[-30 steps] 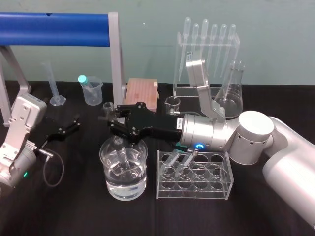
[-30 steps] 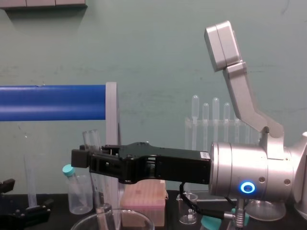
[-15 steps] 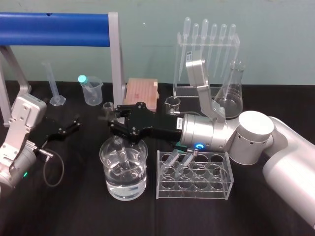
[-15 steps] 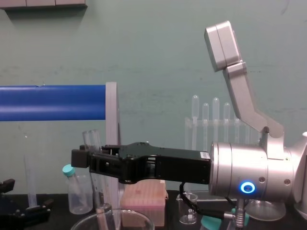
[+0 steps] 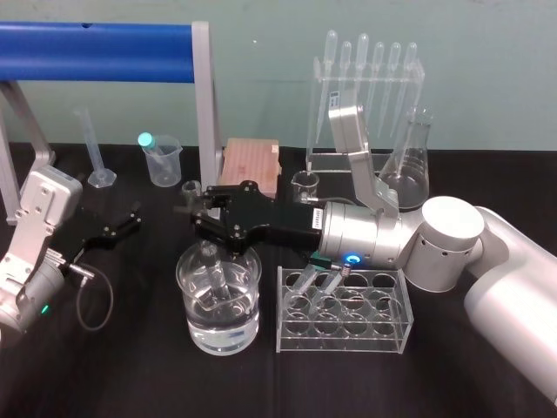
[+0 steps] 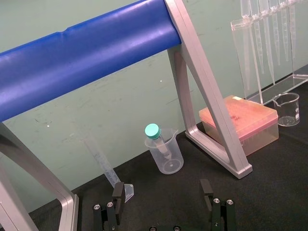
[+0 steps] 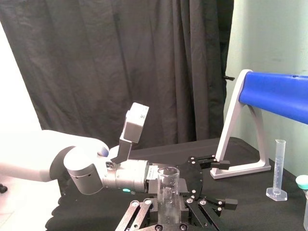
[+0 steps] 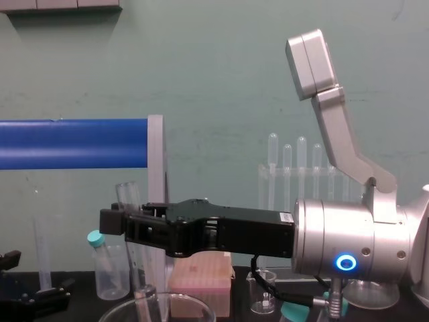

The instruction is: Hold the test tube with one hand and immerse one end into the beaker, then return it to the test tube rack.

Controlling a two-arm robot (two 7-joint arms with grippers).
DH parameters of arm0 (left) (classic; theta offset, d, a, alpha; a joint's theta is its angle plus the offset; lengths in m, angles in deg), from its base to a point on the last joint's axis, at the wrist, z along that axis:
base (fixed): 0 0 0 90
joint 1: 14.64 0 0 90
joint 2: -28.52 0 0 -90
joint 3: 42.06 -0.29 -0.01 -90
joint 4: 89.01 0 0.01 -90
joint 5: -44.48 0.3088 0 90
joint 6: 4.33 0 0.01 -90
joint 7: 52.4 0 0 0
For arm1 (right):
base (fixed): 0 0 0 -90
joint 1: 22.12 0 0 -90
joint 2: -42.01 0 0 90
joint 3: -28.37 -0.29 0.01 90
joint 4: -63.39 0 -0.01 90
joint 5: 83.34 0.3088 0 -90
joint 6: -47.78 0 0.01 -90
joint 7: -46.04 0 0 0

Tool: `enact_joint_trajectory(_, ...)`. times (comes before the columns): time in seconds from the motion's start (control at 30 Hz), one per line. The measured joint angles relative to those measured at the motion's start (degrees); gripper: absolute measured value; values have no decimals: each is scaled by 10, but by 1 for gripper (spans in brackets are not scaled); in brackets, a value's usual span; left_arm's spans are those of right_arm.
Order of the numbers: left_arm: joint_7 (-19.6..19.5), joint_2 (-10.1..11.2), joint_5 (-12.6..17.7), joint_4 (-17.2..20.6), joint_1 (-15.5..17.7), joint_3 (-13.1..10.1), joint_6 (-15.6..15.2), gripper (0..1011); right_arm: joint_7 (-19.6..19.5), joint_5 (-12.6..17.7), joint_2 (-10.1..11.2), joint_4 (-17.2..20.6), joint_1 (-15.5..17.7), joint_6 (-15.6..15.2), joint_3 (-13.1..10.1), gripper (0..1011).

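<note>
Seems mid-dip, with the test tube [image 5: 214, 272] clamped in the right gripper [image 5: 197, 212] and its lower end down in the beaker [image 5: 190, 326], so next calls for lifting clear of the rim, then crossing to the test tube rack [image 5: 344, 345] alongside, with the left gripper [image 5: 124, 222] parked, fingers apart.

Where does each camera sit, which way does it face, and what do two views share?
Head view: high, looking down at the table; both arms show, right gripper holding the test tube in the beaker.
Chest view: lower, facing the wall; right arm crosses.
Left wrist view: behind the open left gripper, facing the blue bar.
Right wrist view: behind the right gripper, facing the curtain and left arm.
Head and chest views share the gripped test tube.
</note>
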Motion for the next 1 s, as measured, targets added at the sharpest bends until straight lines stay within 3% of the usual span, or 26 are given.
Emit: enact_joint_trajectory(1.0,0,0,0,0,0,0,0,1000,0,0,0,0,0,0,0,225)
